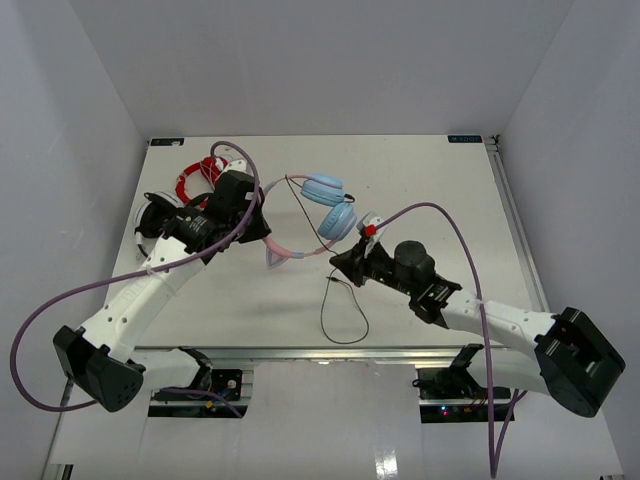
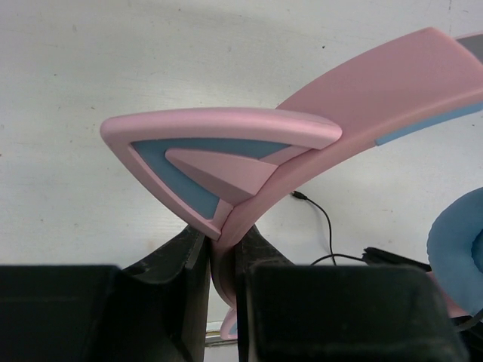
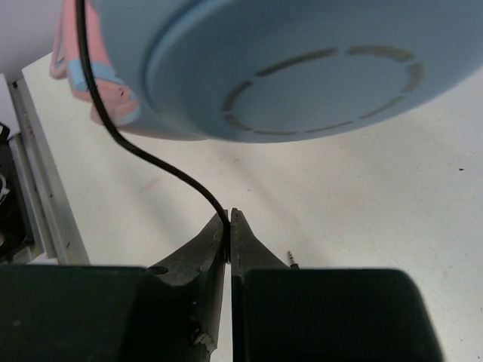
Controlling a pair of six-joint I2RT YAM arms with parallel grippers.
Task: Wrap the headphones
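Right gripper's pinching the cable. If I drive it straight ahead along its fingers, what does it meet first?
Most likely the light-blue earcup: in the right wrist view it fills the space just beyond the right gripper, which is shut on the cable. Depth is unclear, so it might slip underneath.

headphones (image 1: 328, 205): mid-table (image 1: 440, 190), between both grippers
left gripper (image 2: 225, 253): left side, on headband (image 2: 362, 90)
right gripper (image 3: 228, 225): near-right, on cable (image 3: 143, 154)
cable slack: on the table, in front of headphones
coiled bundle (image 1: 198, 176): far-left, behind left arm
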